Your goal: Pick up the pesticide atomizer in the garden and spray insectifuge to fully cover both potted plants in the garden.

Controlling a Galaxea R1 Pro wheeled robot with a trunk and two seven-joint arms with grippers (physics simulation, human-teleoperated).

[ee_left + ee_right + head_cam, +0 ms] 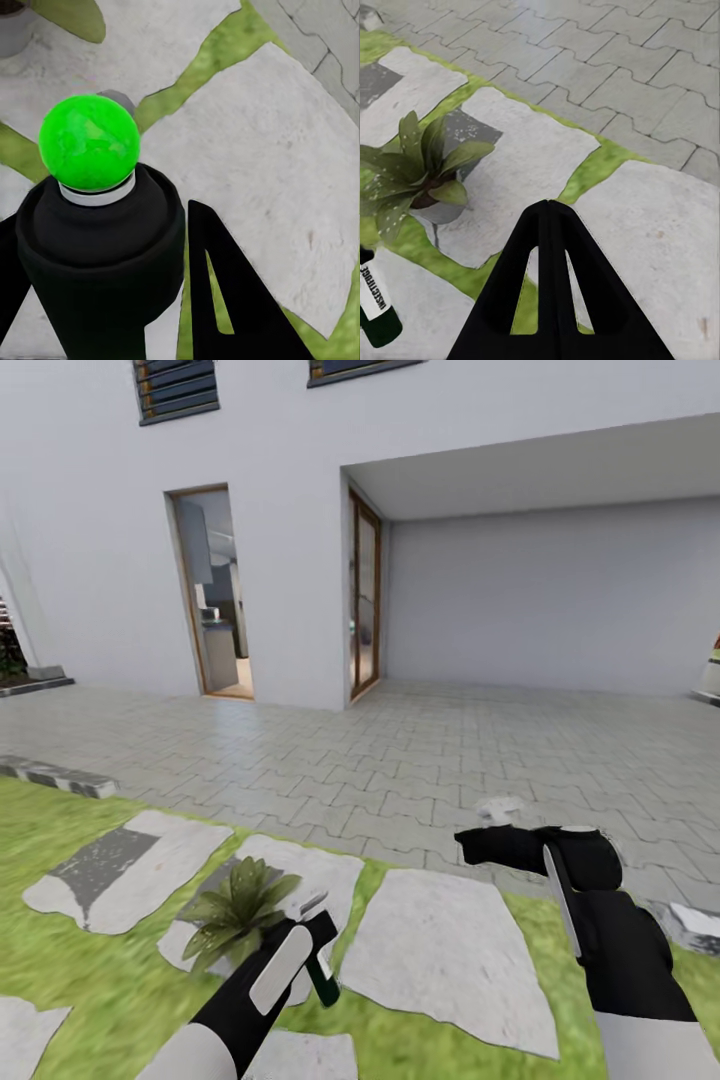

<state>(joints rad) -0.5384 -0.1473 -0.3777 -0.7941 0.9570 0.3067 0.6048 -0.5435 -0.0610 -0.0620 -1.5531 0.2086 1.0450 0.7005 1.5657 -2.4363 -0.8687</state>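
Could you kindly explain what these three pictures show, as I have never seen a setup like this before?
It is a simulated two-armed robot in a garden. The wide picture comes from its head camera, looking down over both arms; the other two come from cameras by each gripper. On the lawn lie stepping stones, and a potted plant stands on one; grey paving and a house lie beyond. The left gripper holds the atomizer, a dark green bottle with a white label. The right gripper is shut and empty.
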